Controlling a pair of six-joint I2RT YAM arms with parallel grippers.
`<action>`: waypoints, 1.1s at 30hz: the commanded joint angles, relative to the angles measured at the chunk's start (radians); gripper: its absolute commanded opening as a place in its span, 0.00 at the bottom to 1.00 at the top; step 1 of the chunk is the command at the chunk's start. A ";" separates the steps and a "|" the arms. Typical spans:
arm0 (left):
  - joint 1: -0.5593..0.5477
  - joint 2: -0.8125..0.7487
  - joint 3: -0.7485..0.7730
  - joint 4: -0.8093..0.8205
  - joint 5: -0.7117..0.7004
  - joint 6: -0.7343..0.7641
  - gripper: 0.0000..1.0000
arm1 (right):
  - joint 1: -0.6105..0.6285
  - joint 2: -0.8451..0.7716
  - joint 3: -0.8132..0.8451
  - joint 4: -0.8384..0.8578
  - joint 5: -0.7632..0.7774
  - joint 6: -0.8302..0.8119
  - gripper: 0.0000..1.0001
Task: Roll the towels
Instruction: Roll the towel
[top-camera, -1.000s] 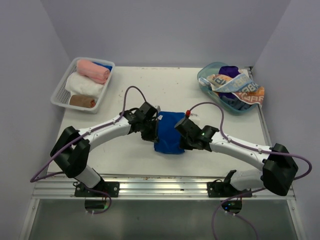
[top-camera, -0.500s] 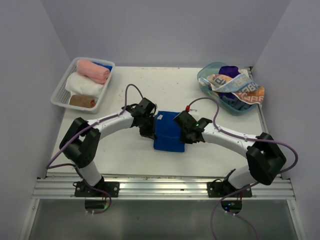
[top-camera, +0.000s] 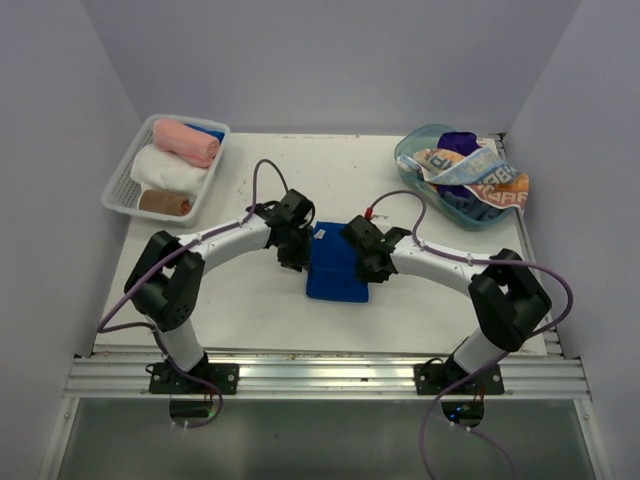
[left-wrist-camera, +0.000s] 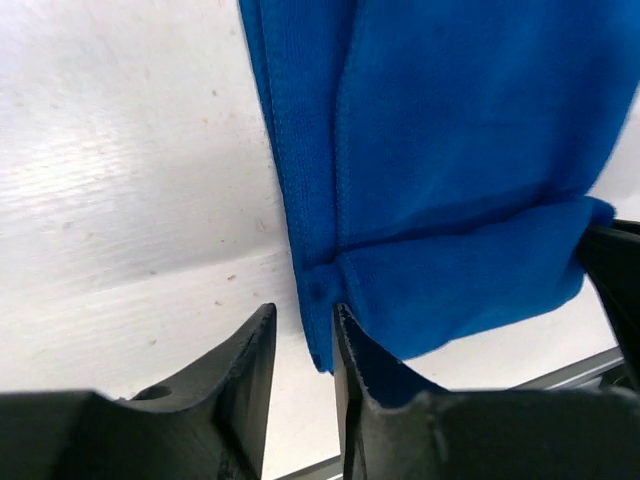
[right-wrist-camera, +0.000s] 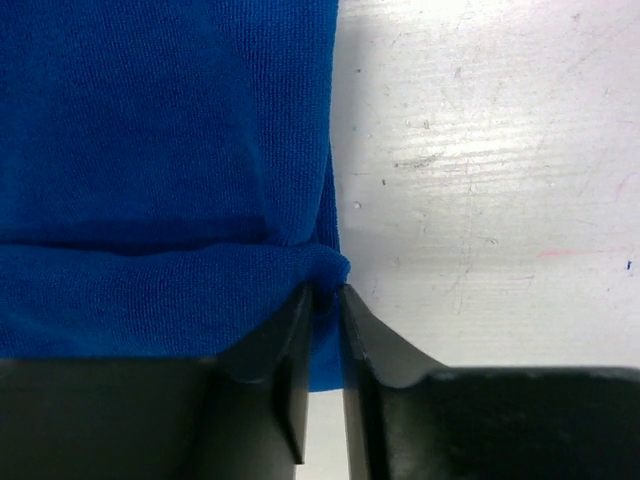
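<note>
The royal blue towel (top-camera: 335, 272) lies folded in a flat rectangle at the middle of the table. My left gripper (top-camera: 298, 256) is at its left edge, jaws slightly open, and the towel's hem (left-wrist-camera: 318, 300) lies loose between the fingers (left-wrist-camera: 258, 340). My right gripper (top-camera: 373, 266) is at the right edge, jaws parted a little around the fold's corner (right-wrist-camera: 328, 268). In the wrist views the blue cloth (left-wrist-camera: 450, 150) (right-wrist-camera: 150, 150) fills part of the picture. The printed RABBIT towel (top-camera: 480, 176) and a purple one (top-camera: 460, 141) lie in the tub.
A white mesh basket (top-camera: 118, 188) at the back left holds rolled pink (top-camera: 185, 142), white (top-camera: 165, 170) and brown (top-camera: 165, 203) towels. The clear teal tub (top-camera: 412, 152) stands at the back right. Grey walls close in the table on three sides.
Both grippers have moved toward the back of the table and come down with the towel. The bulging cloth now lies flat and folded. Both pairs of jaws have parted.
</note>
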 joint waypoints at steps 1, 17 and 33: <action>0.008 -0.096 0.078 -0.076 -0.094 0.058 0.34 | -0.002 -0.064 0.051 -0.031 0.031 -0.022 0.27; -0.075 -0.046 0.038 0.077 0.055 0.012 0.13 | 0.003 -0.143 0.014 0.059 -0.120 -0.060 0.04; -0.049 0.012 0.000 0.127 -0.011 0.054 0.12 | -0.011 -0.084 0.014 0.061 -0.102 -0.095 0.11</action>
